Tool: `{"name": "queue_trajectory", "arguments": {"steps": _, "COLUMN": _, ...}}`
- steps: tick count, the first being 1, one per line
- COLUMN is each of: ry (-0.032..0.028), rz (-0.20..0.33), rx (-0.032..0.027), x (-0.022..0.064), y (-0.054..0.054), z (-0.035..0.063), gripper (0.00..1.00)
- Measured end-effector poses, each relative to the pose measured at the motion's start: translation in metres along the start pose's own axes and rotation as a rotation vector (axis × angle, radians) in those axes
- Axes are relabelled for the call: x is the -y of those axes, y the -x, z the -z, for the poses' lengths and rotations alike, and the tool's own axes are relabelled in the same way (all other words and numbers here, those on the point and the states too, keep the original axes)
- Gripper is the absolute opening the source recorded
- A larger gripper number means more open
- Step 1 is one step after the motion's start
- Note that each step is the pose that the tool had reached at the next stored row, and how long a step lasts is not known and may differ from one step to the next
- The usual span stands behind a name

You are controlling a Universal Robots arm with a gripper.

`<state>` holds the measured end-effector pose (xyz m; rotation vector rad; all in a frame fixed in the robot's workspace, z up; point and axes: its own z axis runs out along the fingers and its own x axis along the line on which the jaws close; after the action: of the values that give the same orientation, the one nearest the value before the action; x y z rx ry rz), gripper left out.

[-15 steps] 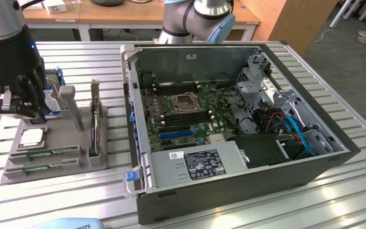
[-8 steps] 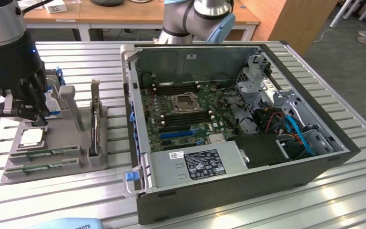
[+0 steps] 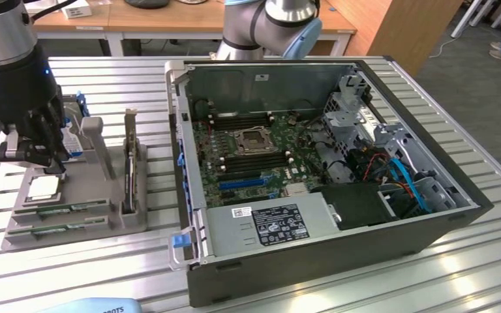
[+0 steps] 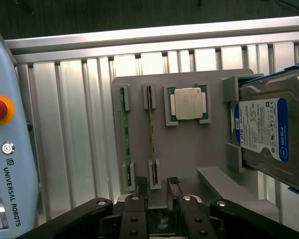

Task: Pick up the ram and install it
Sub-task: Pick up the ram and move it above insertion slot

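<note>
Slatted aluminium table (image 3: pixel 102 85) is carrying a grey fixture tray (image 4: pixel 189 149) and, beside the tray, an open computer case (image 3: pixel 320 261). The tray is keeping each part in its own moulded pocket, probably so that every piece is sitting at a known spot with room for fingers around it. Two ram sticks are resting on edge in end clips. The outer ram stick (image 4: pixel 123 129) is lying along the tray's edge. The inner ram stick (image 4: pixel 150 129) is lying just beside it, between it and the one processor (image 4: pixel 188 103) at the tray's middle. One hard drive (image 4: pixel 269 134) is sitting at the tray's end opposite the sticks, and one expansion card (image 3: pixel 130 163) is standing upright along the tray's side nearest the case. The gripper (image 4: pixel 158 185) is hovering above the tray at one end of the inner ram stick, its jaws standing part open and gripping nothing.
</note>
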<state>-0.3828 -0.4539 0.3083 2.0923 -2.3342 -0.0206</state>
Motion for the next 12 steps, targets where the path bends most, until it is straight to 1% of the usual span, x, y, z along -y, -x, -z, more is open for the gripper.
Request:
{"name": "queue_trajectory", "arguments": {"steps": 6, "ry": 0.0000, "rz": 0.000, "rx": -0.0001, "x": -0.0004, "y": 0.0012, "z": -0.0005, "gripper": 0.29}}
{"name": "queue_trajectory", "arguments": {"steps": 12, "ry": -0.0001, "rz": 0.000, "rx": 0.0000, "x": -0.0031, "y": 0.0010, "z": -0.0046, "gripper": 0.29}}
